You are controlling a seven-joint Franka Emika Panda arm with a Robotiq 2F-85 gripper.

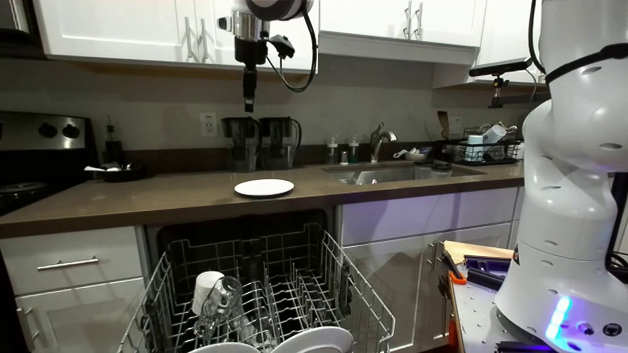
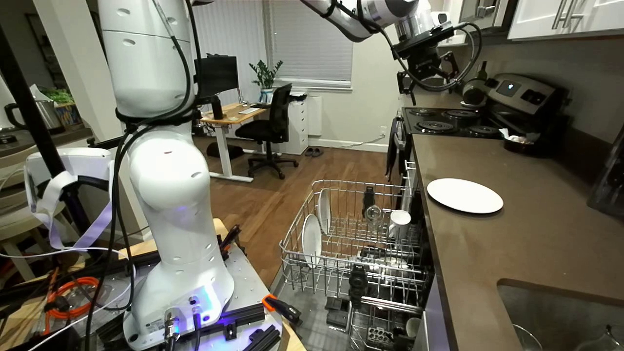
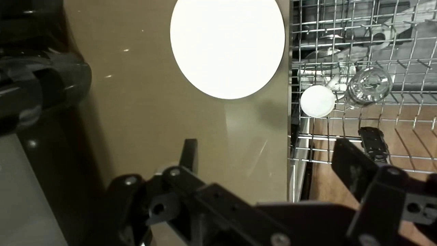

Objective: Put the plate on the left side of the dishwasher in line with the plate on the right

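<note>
White and round, the flat plate (image 2: 464,196) rests on the brown countertop (image 2: 526,253), near its edge and close to the silver wire dishwasher rack (image 1: 314,290). From my wrist view it lies below and ahead of the black two-finger gripper (image 3: 266,155) — jaws spread wide, the plate well apart from both and lined up more with the one I see against the countertop. Lower down, the rack holds a white mug (image 3: 317,101), a clear glass (image 3: 368,85) and — standing on edge — two white plates (image 2: 312,239).
</note>
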